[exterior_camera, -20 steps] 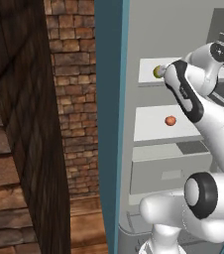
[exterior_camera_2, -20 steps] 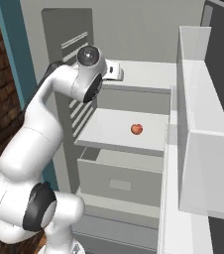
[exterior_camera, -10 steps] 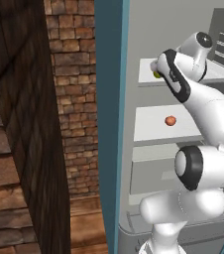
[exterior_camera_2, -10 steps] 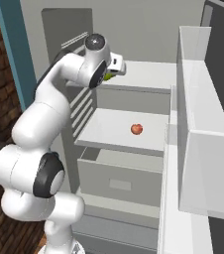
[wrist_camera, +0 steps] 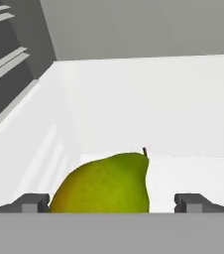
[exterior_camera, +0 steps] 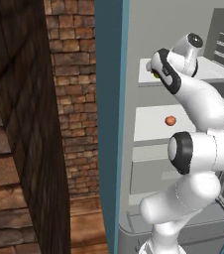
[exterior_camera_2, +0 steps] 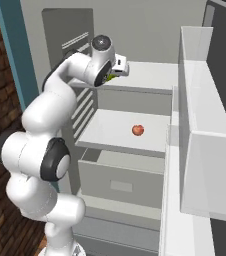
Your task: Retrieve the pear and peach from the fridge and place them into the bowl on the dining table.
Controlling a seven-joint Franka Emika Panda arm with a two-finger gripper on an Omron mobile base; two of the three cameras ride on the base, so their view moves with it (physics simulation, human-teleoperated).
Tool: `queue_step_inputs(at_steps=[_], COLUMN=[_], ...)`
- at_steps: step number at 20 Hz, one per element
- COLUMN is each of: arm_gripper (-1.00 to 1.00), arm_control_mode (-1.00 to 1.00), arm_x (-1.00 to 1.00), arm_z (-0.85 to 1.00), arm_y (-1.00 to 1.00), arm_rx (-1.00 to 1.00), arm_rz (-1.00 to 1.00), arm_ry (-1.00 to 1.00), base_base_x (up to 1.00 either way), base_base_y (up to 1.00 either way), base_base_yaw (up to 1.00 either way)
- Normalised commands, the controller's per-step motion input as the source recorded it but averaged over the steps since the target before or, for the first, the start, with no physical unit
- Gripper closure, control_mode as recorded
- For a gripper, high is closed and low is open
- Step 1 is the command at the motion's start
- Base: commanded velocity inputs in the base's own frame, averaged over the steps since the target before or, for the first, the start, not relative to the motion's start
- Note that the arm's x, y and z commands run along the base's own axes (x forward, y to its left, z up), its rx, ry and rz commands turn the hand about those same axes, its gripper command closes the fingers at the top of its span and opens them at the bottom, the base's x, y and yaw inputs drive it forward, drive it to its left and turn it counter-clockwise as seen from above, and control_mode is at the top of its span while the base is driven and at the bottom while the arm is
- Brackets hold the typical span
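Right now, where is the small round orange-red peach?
The small round orange-red peach lies alone on the fridge's middle white shelf, one shelf below the yellow-green pear, right of the arm in the right base view.

The left base view looks from behind and left of the arm, past a brick wall (exterior_camera: 72, 99), into the open fridge (exterior_camera: 134, 39). The right base view faces the same shelves from the right, beside the door (exterior_camera_2: 205, 125). Both share the peach (exterior_camera: 170, 120) shelf. The hand view sits very near the pear (wrist_camera: 104, 186).
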Motion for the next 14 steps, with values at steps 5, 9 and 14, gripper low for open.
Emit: queue_step_inputs(at_steps=[5,9,14], arm_gripper=[-1.00,-1.00,-1.00], arm_control_mode=[-1.00,-1.00,-1.00], arm_x=[0.39,0.03,0.00], arm_z=[0.00,-0.24,-0.48], arm_y=[0.00,0.00,0.00], arm_rx=[0.00,0.00,0.00], arm_rz=[0.00,0.00,0.00], arm_ry=[0.00,0.04,0.08], base_base_x=[0.00,0.00,0.00], base_base_y=[0.00,0.00,0.00], base_base_yaw=[0.00,0.00,0.00])
